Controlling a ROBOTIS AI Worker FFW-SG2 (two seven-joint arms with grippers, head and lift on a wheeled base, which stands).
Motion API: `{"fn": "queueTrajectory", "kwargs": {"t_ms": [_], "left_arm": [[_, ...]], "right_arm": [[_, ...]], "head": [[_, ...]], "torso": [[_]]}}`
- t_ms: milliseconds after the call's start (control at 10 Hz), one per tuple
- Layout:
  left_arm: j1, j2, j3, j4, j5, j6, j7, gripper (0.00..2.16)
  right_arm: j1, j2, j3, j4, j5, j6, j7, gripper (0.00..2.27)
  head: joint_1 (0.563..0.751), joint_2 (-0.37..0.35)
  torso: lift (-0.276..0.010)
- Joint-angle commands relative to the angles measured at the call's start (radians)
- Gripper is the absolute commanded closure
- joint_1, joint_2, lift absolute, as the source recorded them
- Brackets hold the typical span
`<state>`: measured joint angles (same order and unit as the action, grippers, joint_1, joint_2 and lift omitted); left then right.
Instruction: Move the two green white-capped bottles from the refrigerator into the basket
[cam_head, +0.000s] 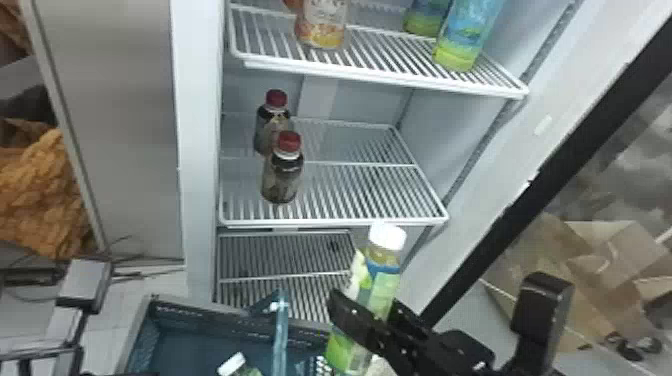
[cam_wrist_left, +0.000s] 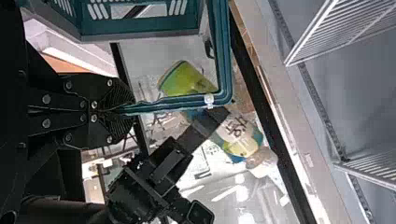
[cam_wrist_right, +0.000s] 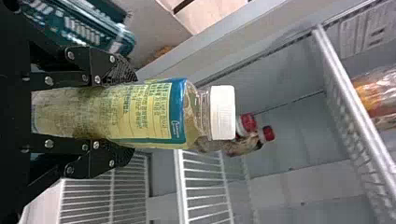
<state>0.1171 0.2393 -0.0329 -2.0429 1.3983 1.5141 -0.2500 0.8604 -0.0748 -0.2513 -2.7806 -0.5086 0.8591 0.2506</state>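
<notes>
Right jaws clamped around green bottle (cam_head: 384, 292), white cap (cam_head: 387, 236) up past them, left jaws pinching basket handle (cam_wrist_left: 224, 51)

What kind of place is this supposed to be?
Perhaps a workshop or test room set up like a shop: wire refrigerator shelves hold red-capped bottles, a basket stands in front, and cardboard lies nearby.
</notes>
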Motion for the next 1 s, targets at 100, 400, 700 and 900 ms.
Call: {"fn": "queueTrajectory", "kwargs": {"t_ms": [100, 400, 700, 900], "left_arm": [[-0.002, 0.000, -0.001, 0.000, 0.000, 0.000, 0.000, 1.16], [0.001, 0.000, 0.003, 0.000, 0.000, 0.000, 0.000, 1.16], [0.001, 0.000, 0.003, 0.002, 0.000, 0.000, 0.000, 1.16], [0.001, 0.000, 0.003, 0.000, 0.002, 0.000, -0.002, 1.16]], "right_arm": [[0.013, 0.006, -0.004, -0.004, -0.020, 0.076, 0.004, 0.87], [0.021, 0.007, 0.002, -0.009, -0.032, 0.177, 0.003, 0.87], [0.006, 0.006, 0.000, -0.026, -0.050, 0.346, -0.019, 0.87], [-0.004, 0.003, 0.002, -0.021, -0.046, 0.370, -0.031, 0.84]], "head": [[0.695, -0.350], [0.695, -0.350], [0.695, -0.350], [0.695, -0.350]], "torso": [[-0.263], [-0.263], [-0.263], [-0.263]]}}
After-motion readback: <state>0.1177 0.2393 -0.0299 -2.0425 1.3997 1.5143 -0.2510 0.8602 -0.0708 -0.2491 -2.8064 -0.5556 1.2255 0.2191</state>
